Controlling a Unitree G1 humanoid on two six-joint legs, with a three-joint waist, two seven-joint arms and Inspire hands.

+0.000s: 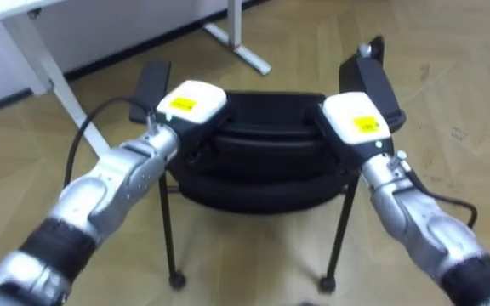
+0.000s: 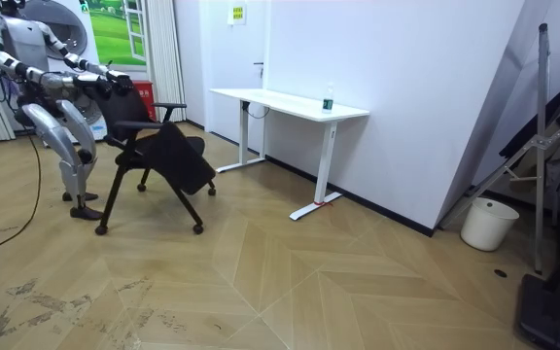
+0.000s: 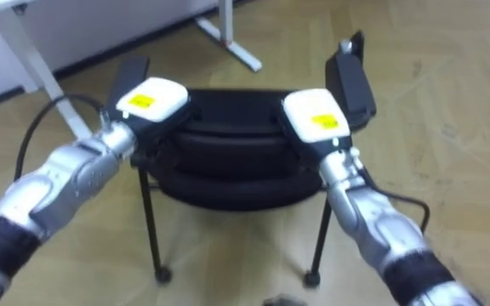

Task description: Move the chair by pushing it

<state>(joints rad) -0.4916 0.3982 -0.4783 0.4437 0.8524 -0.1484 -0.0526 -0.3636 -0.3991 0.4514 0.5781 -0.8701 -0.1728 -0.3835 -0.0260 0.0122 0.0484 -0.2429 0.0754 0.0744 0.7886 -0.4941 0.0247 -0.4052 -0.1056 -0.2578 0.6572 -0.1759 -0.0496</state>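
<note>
Chair [image 1: 262, 170], black, thin castored legs, left hand [image 1: 190, 104] and right hand [image 1: 356, 119] atop backrest, fingers hidden, state unclear

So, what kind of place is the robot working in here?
Most likely an office or a test room, not a home: a white desk stands along a white wall, the black chair is an office type on castors, and the floor is wood parquet.

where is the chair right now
The chair stands at the room view's left, just before the robot, the white desk to its right there; the left robot hand and right robot hand sit on its back.
</note>
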